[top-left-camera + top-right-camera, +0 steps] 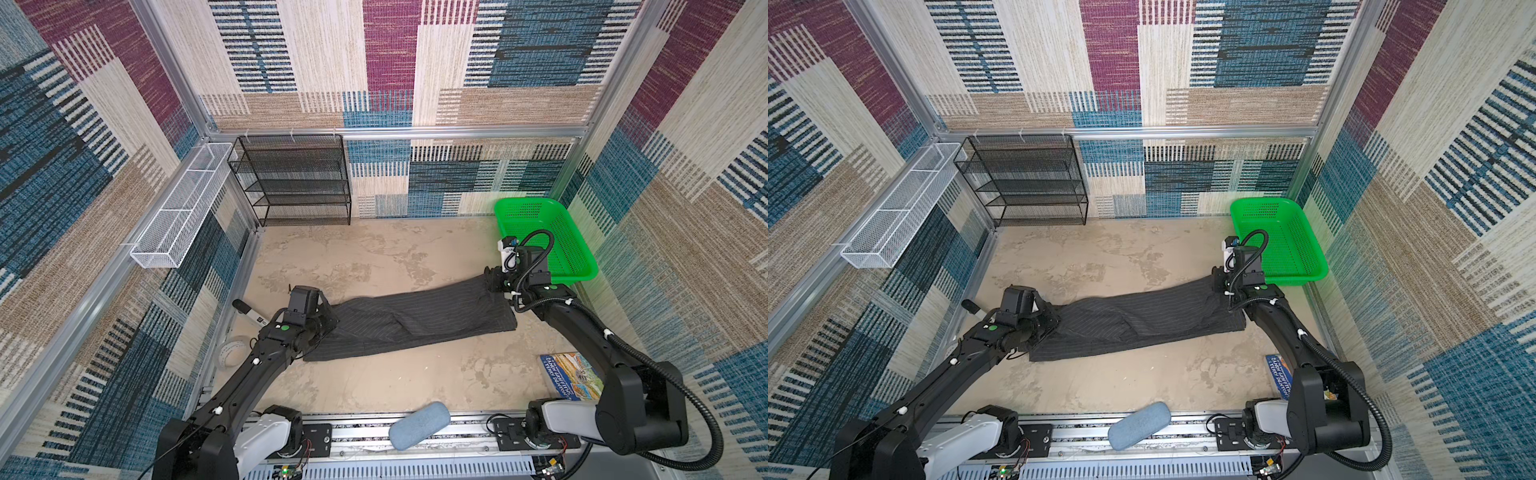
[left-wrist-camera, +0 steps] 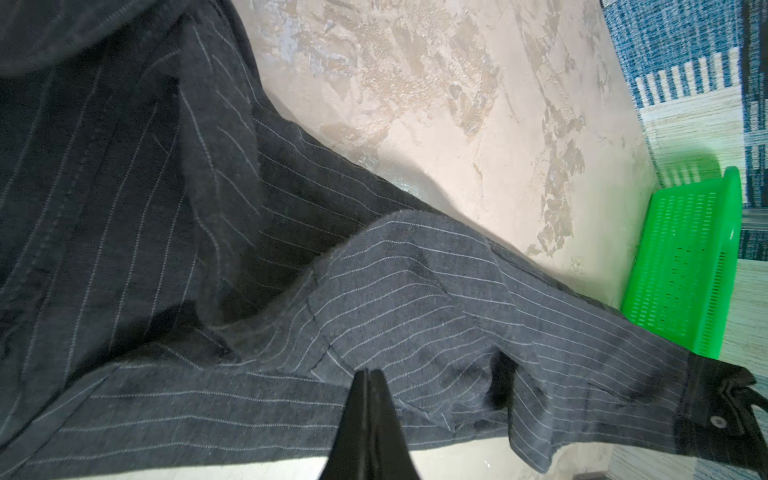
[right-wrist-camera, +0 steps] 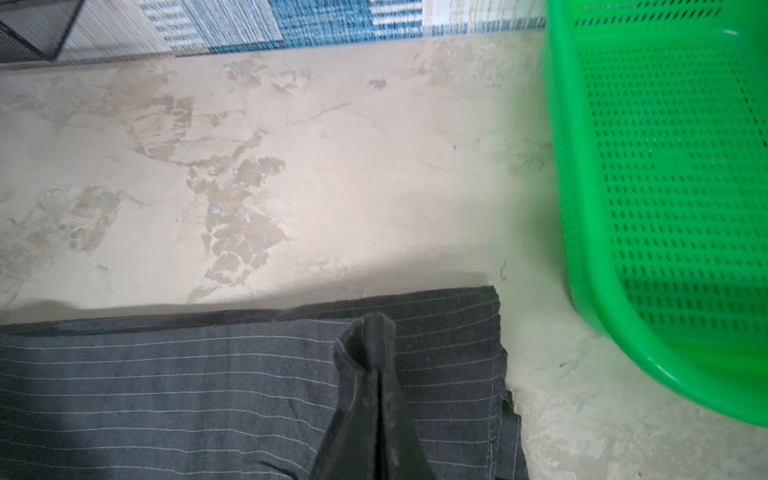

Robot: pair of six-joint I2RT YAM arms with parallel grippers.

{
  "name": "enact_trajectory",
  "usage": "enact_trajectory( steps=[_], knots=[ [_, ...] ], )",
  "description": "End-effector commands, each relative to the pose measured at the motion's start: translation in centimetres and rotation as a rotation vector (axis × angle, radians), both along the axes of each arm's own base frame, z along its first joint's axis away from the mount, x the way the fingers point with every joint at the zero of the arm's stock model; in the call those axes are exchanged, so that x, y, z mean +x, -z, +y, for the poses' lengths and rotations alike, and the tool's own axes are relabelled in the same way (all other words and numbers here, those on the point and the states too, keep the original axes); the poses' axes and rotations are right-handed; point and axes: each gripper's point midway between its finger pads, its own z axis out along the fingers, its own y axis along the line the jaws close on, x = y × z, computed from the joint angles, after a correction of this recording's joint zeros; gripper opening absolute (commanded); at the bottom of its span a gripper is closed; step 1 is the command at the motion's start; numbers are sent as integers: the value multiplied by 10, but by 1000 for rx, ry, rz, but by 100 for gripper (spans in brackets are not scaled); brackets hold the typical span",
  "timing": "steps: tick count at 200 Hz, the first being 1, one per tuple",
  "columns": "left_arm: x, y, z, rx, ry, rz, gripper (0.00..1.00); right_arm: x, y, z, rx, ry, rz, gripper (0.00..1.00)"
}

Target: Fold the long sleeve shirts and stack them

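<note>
Here's the shirt, dark charcoal with thin pale pinstripes, drawn out in one long band across the middle of the frame in both top views. It slants from lower left up to the right. Its lower edge rests on the mottled beige surface.

The left gripper sits at the band's left end. The left wrist view shows this gripper with its jaws pressed together and the tips empty above the striped cloth. A cuff with a small pale button shows there too, close to the green basket.

At the band's right end, the right gripper sits just beside that green basket, which stands at the right of the frame. In the right wrist view, the gripper is closed and pinching the shirt, with the stitched edge wrapped over its tips. The basket wall is close by.

A black mesh shelf stands in the upper left of centre against the back wall. A white wire tray hangs on the left wall. A book lies lower right, partly under the right arm.
</note>
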Motion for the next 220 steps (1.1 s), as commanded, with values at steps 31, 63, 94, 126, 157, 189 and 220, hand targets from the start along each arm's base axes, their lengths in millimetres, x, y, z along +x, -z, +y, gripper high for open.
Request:
enact_trajectory(
  steps=[31, 63, 94, 126, 157, 189, 220],
  knots=[
    [-2, 0, -1, 8, 24, 1, 0, -1, -34, 10, 35, -57, -129, 7],
    [-4, -2, -1, 6, 27, -2, 0, -4, 11, 1, 16, -11, -29, 14],
    [-7, -7, 1, 15, 29, -8, 0, -2, 19, -19, -44, 85, -1, 49],
    [-10, -13, 1, 13, 39, 1, 4, 2, -33, -32, -79, 151, -76, 64],
    [-18, -13, -11, -40, 86, 51, 18, -3, -55, -7, 50, 70, -75, 61],
    [-24, -6, -25, -86, 110, 105, 25, -12, -21, 17, 143, 36, 11, 49],
    [-21, -3, -40, -41, 133, 128, 30, -12, 22, 32, 166, 25, 104, 38]
  ],
)
